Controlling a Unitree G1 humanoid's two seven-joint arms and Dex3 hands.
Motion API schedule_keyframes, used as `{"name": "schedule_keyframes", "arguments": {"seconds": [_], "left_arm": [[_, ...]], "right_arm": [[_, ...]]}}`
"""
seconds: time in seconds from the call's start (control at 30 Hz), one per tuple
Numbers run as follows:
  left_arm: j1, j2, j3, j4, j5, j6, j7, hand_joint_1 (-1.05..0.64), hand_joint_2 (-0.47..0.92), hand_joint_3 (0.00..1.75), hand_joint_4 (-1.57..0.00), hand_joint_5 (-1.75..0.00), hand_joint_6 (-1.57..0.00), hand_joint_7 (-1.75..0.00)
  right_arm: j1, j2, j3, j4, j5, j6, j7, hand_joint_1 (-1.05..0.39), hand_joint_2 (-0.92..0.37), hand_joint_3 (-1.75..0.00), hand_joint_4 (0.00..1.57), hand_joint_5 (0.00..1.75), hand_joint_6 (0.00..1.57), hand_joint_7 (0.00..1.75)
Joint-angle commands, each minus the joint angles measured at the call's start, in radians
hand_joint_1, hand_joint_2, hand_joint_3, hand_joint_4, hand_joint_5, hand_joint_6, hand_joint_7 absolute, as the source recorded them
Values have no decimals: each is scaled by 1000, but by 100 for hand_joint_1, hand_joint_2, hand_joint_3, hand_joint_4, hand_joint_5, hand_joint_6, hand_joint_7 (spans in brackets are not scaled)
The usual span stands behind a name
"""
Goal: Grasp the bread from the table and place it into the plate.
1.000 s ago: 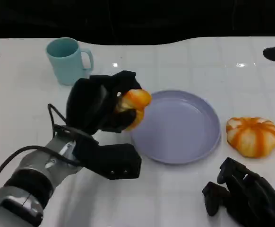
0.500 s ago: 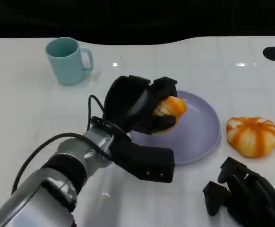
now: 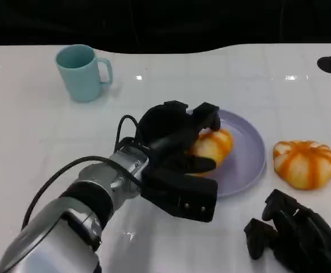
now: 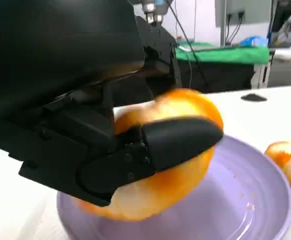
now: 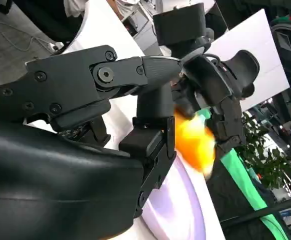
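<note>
Bread (image 3: 214, 146) in left hand (image 3: 174, 136) over plate (image 3: 248, 156); mug (image 3: 81, 73) behind-left.

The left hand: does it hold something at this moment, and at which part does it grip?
The left hand holds a bread over the purple plate, fingers across its rounded side. The right hand holds nothing.

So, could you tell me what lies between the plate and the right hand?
Bare white table in the head view, between the plate and right hand.

Bright, even light — wrist views perhaps blurred.
</note>
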Motion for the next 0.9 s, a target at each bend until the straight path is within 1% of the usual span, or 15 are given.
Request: {"name": "schedule_keyframes", "arguments": {"seconds": [0.03,0.23,0.33,0.37,0.4,0.43,0.47,0.5,0.53,0.57,0.63,0.7,0.73,0.8,0.9], "left_arm": [[-30,16,-18,-11,8,44,-60,-105,92,72,0,-127,0,-4],[-20,28,-17,-27,-4,44,-86,-105,92,76,0,-64,0,0],[-11,40,-17,-43,-3,34,-67,-105,92,76,0,-52,0,0],[-2,48,-6,-53,-15,17,-66,-105,92,78,0,-54,0,0],[9,56,7,-65,-32,-5,-65,-105,92,77,0,-74,0,0],[17,62,18,-73,-43,-21,-65,-105,92,75,0,-108,-1,-1],[32,70,37,-84,-68,-55,-61,-105,92,75,0,-120,-1,-1],[52,79,58,-97,-95,-94,-50,-105,92,72,-1,-144,-10,-14],[70,87,78,-107,-119,-129,-40,-105,92,70,-13,-162,-8,-75],[89,93,101,-117,-146,-169,-30,-105,92,69,-21,-168,-4,-113],[133,97,155,-132,-215,-248,-35,-105,92,64,-47,-173,-6,-157],[174,93,213,-138,-298,-319,-77,-105,92,59,-63,-171,-19,-164],[195,89,242,-139,-343,-354,-108,-105,92,53,-77,-166,-36,-158],[235,75,306,-141,-459,-416,-220,-105,92,47,-89,-162,-51,-149],[301,49,396,-165,-652,-467,-437,-105,92,34,-114,-151,-81,-122]], "right_arm": [[6,-10,-4,-2,4,-5,3,-58,-92,-23,76,171,66,146],[7,-9,-4,-4,5,-6,3,-58,-92,-22,76,171,67,146],[8,-8,-4,-3,3,-14,5,-58,-92,-22,76,171,67,146],[8,-7,-5,-3,4,-15,6,-58,-92,-22,76,171,67,146],[8,-6,-5,-3,5,-15,6,-58,-92,-23,77,171,67,146],[8,-6,-5,-4,5,-15,6,-58,-92,-23,77,171,67,146],[9,-6,-4,-6,5,-13,4,-58,-92,-23,77,171,67,146],[9,-6,-4,-8,7,-9,4,-59,-92,-22,77,171,67,145],[8,-5,-5,-8,10,-5,5,-59,-92,-22,77,171,67,145],[8,-5,-5,-8,10,-5,5,-59,-92,-22,78,171,68,144],[7,-5,-5,-5,8,-11,6,-59,-92,-22,78,171,68,144],[8,-6,-5,-5,6,-13,6,-59,-92,-22,77,171,68,144],[8,-6,-4,-5,7,-14,7,-59,-92,-22,77,171,68,144],[9,-5,-5,-5,10,-12,11,-58,-92,-22,77,171,68,144],[11,-4,-3,-13,9,-10,7,-59,-92,-22,78,171,68,145]]}}
